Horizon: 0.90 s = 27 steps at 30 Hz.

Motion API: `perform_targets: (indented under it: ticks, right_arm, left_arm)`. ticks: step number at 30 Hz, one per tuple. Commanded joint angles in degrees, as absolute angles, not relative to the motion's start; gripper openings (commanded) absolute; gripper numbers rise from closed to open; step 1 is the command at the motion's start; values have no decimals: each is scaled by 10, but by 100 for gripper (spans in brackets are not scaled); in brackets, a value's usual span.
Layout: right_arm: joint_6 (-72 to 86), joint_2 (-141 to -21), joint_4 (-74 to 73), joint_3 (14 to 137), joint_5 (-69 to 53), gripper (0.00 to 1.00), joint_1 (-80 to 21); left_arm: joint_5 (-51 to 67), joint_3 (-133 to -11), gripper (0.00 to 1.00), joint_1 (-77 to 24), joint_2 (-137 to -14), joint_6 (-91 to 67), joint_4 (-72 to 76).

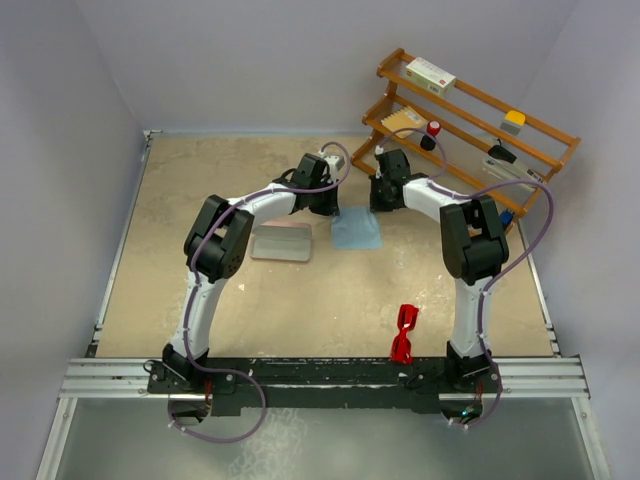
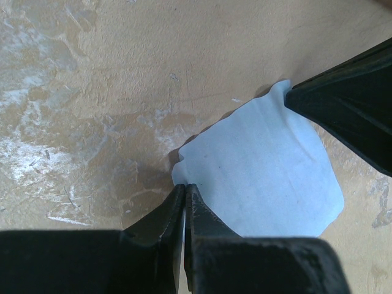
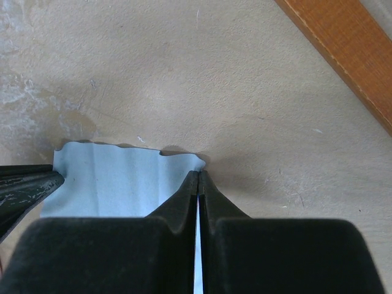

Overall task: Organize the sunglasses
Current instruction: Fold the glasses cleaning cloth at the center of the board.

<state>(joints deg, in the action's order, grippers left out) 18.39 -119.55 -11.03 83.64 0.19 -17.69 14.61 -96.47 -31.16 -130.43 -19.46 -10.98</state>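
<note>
The left gripper (image 2: pixel 185 188) and right gripper (image 3: pixel 199 174) each pinch 1 far corner of the light blue cloth (image 1: pixel 357 232), jaws clamped together, probably to lift or spread it flat. The red sunglasses (image 1: pixel 404 333) lie untouched, well apart, near the right arm's base.

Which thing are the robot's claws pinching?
The light blue cloth: the left gripper and right gripper each pinch a corner. The case and red sunglasses lie untouched.
</note>
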Motion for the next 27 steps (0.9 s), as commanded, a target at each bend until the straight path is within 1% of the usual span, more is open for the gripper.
perform_targets:
  ticks: [1, 27]
  right_arm:
    - [178, -1197, -120, 843, -3, 0, -180]
    - [177, -1104, -84, 783, 12, 0, -180]
  left_arm:
    - [144, -975, 0, -311, -1300, -193, -113]
    - [133, -963, 0, -323, -1245, -194, -114]
